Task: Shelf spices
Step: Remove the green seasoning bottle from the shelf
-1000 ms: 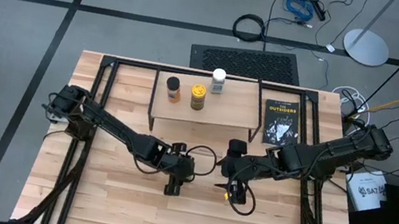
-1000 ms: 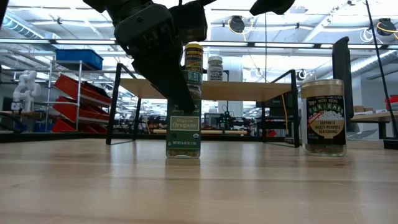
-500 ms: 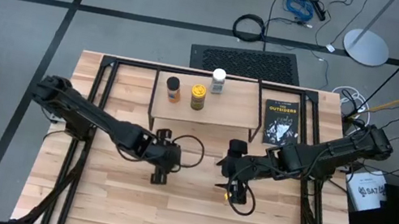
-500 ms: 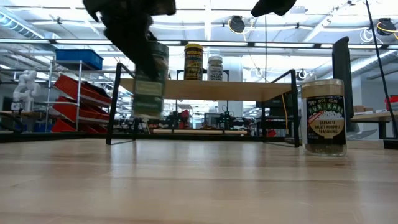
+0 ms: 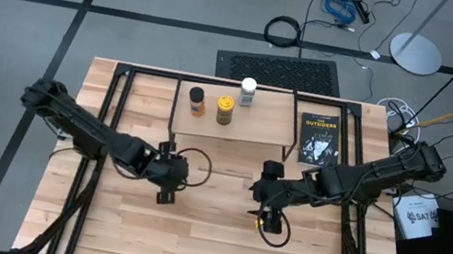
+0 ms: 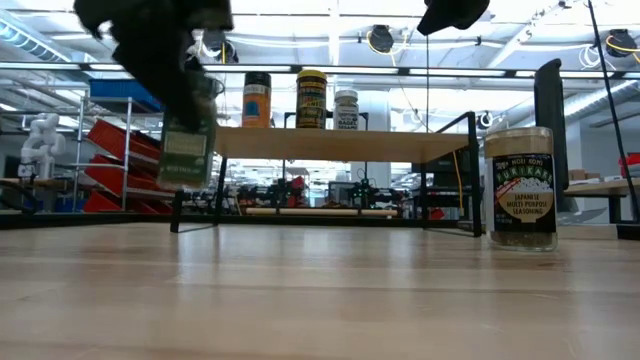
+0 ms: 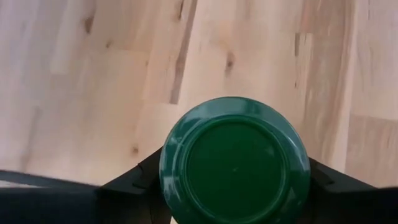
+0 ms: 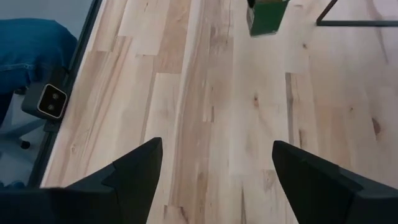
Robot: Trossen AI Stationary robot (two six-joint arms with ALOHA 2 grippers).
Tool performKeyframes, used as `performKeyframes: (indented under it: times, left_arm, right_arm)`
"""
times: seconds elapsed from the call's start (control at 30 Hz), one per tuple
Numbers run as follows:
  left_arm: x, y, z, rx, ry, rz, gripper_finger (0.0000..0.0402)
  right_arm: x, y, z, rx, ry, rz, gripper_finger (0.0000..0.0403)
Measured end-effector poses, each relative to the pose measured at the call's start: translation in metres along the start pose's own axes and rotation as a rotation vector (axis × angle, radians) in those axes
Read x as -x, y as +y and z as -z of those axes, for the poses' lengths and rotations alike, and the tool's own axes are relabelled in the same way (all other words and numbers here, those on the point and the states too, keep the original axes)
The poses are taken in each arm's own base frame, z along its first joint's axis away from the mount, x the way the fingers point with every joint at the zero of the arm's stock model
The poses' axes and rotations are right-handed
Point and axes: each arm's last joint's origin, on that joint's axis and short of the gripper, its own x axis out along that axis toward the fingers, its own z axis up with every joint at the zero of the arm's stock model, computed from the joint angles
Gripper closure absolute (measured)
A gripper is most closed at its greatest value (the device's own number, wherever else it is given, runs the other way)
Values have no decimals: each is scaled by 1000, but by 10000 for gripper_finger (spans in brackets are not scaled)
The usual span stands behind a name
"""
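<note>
An oregano jar with a green lid point(image 7: 235, 158) hangs clear of the table point(image 6: 320, 290), with my left gripper point(image 5: 165, 187) shut on it, left of the table's middle. In the low view the jar point(image 6: 188, 142) shows in front of the shelf's left end. The shelf point(image 5: 255, 125) stands at the far middle and bears three jars on their bases: dark-lidded point(image 5: 198, 97), yellow point(image 5: 225, 109) and white-lidded point(image 5: 248, 90). A seasoning jar point(image 6: 520, 188) stands on the table right of the middle. My right gripper point(image 8: 217, 162) hovers open above the table near it. My left gripper pinches the oregano jar between its two fingers point(image 7: 134, 186), on two opposite sides just under the green lid's rim point(image 7: 168, 180). The fingers come from above, slanting down. The jar hangs below them, slightly tilted, its base point(image 6: 186, 180) well clear of the table.
A black book with orange lettering point(image 5: 318, 138) lies right of the shelf. Black frame bars point(image 5: 119, 99) run along the table's left and right sides. Bare wood lies across the near half of the table point(image 5: 206, 245).
My left gripper has gone up and toward the table's left edge, a little toward the far edge, still shut on the oregano jar. The jar, which stood on the table, is now lifted clear and slightly tilted. The dark-lidded jar on the shelf has come into the low view.
</note>
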Motion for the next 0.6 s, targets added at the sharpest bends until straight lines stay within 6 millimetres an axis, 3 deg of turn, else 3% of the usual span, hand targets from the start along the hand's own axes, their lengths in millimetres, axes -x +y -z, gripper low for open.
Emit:
performKeyframes:
  times: [0.27,0.6]
  left_arm:
    - [-4,10,26,71,-141,50,190]
    - [-19,16,25,2,-94,38,190]
  right_arm:
    - [0,3,-1,3,-18,-10,111]
    - [0,3,-4,19,-50,-14,111]
